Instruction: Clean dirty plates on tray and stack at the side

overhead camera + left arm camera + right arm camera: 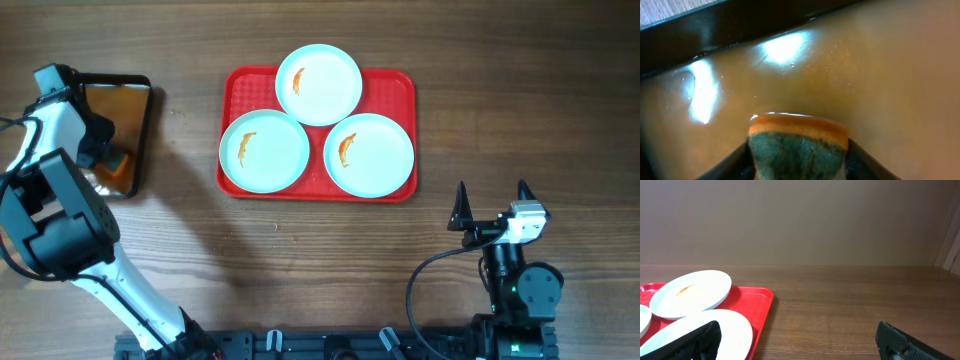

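1. Nearest the robot's base, the right hand [491, 203] hangs over the bare tabletop [300, 260]. Its fingers are spread wide and it holds nothing.
2. Beyond it, mid-tabletop, lies the red tray [395, 85], long side running left to right.
3. On the tray's near half two plates sit side by side, the left plate [264, 150] and the right plate [369, 154]. Each has an orange smear near its middle.
4. Level with them at the far left stands a black pan [148, 130] of brown water. The left hand [799, 167] reaches down into it, its fingers closed against both sides of a sponge [797, 132] with a green layer over an orange one. The sponge's orange edge meets the water.
5. Farthest back, the third plate [319, 84], also smeared, juts past the tray's far rim and overlaps the edges of both front plates.
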